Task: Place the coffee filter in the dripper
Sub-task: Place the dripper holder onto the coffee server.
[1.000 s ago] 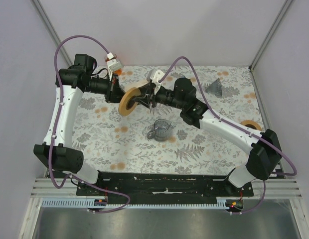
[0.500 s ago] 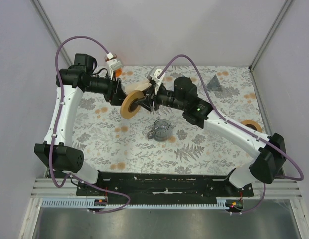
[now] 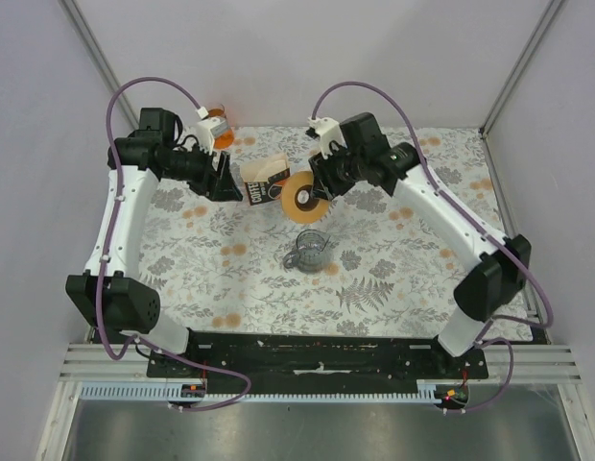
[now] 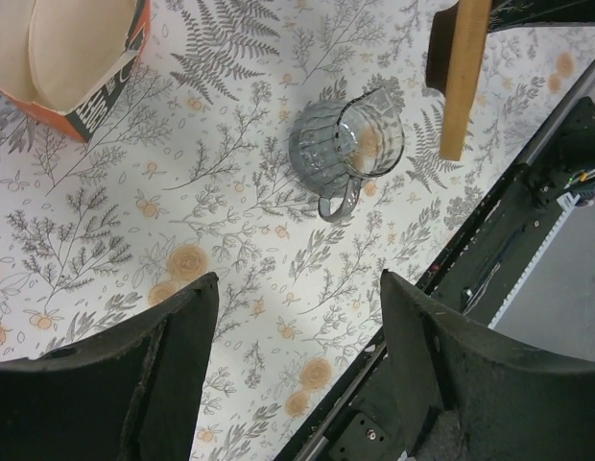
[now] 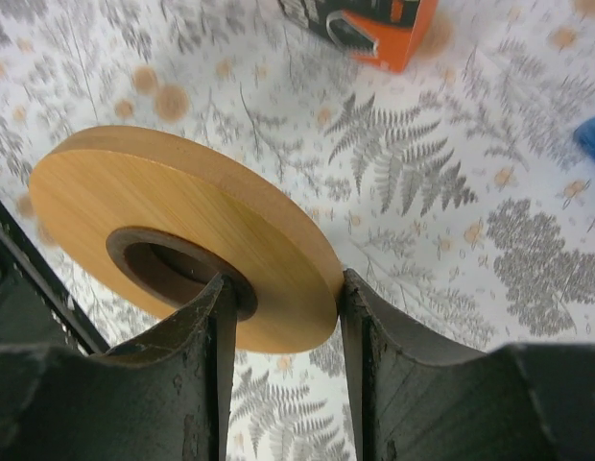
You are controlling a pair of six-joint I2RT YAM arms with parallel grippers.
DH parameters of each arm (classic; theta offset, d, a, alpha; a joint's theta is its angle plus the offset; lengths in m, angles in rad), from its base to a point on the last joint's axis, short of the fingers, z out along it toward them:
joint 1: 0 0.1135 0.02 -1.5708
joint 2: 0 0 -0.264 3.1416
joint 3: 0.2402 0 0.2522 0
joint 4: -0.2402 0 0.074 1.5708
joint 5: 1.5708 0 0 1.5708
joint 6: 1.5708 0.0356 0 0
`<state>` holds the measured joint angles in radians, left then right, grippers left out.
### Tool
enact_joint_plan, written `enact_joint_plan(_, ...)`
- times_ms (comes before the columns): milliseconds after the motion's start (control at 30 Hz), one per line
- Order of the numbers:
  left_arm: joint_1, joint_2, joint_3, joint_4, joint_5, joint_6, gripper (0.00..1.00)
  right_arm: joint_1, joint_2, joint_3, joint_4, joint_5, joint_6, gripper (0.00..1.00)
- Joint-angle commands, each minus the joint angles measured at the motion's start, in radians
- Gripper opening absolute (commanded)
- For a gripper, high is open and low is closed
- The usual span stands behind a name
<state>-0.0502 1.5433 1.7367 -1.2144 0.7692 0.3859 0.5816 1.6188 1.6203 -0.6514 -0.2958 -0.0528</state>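
Above the middle of the floral counter (image 3: 393, 279), the right end effector (image 5: 283, 288) is clamping a wooden ring (image 5: 134, 192), its two fingers (image 5: 206, 336) pressing on the ring's rim from either side. In the overhead view the ring is hanging tilted in the air beyond a glass pitcher (image 3: 308, 250), which is standing upright on the counter with nothing in it. The left end effector (image 4: 297, 288) is hovering at the far left with its fingers (image 4: 173, 336) standing wide apart and gripping nothing. Between the two end effectors an orange filter box (image 3: 262, 181) is lying on the counter, just beside the ring. The coffee filter (image 4: 58, 38) is sitting inside that open box, showing as a cream stack in the left wrist view.
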Motion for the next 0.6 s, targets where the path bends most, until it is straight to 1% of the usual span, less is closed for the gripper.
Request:
enact_joint_plan(0,0.001,-0.054,-0.032,0.065,-0.059,-0.038,0.74,0.012,0.197,0.245,-0.474,0.035,-0.079,0.00)
enact_joint_plan(67,0.000,-0.069,-0.049,0.069,-0.056,-0.029,0.73,0.014,0.246,0.283,-0.545,0.070,-0.093,0.00)
enact_joint_plan(133,0.001,-0.086,-0.061,0.070,-0.057,-0.016,0.73,0.017,0.274,0.303,-0.579,0.087,-0.107,0.00)
enact_joint_plan(400,0.001,-0.109,-0.086,0.082,-0.058,-0.013,0.73,0.076,0.412,0.412,-0.622,0.061,-0.136,0.00)
enact_joint_plan(567,0.000,-0.106,-0.072,0.073,-0.031,-0.016,0.73,0.078,0.507,0.483,-0.662,0.116,-0.133,0.00)
